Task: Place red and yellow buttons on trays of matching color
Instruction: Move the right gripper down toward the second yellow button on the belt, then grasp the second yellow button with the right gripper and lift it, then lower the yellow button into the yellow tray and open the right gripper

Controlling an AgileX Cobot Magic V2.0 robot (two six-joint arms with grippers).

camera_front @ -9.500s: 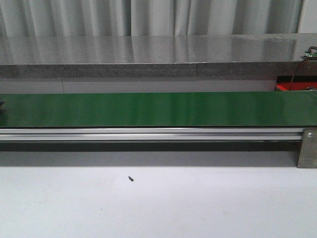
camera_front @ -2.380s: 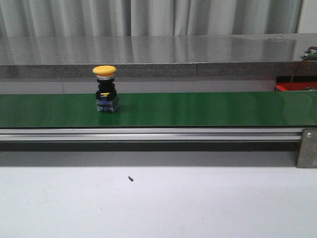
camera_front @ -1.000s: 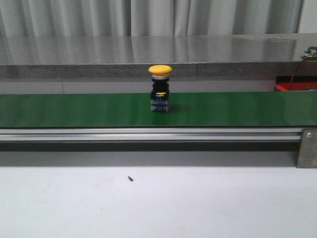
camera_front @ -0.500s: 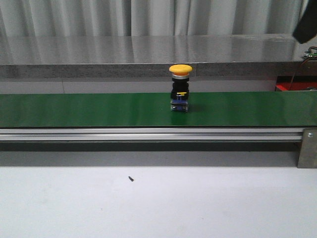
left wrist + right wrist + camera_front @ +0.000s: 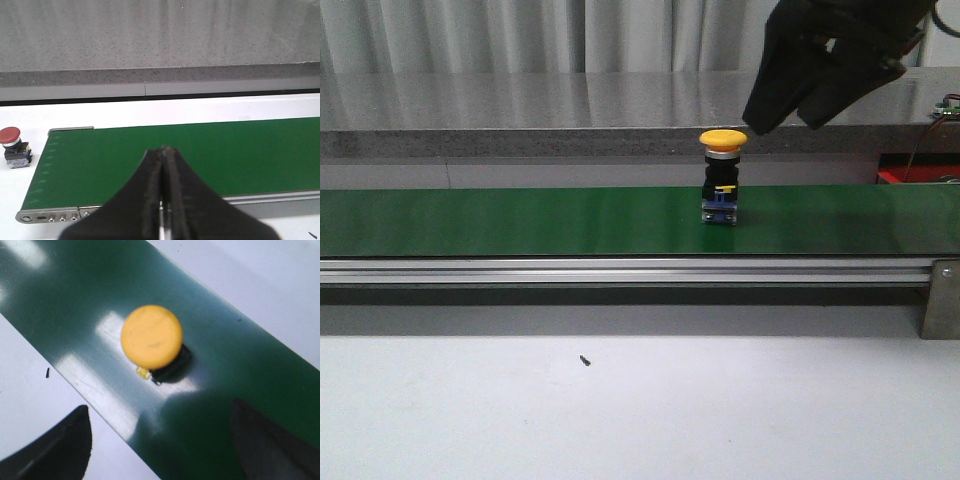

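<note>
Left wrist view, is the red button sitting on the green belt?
No, the red button stands on the white surface just off the end of the green belt.

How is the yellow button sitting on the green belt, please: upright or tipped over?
Upright. In the front view the yellow button stands on its base on the green belt, cap on top; the right wrist view looks onto its round cap.

Cut-off arm, half-hidden button base

The dark right claw (image 5: 798, 102) runs out of the front view's top edge, arm unseen; from the right wrist the round yellow-capped push button (image 5: 152, 335) looks blurred, its cap covering most of the black base (fingertips cropped by the edge).
</note>
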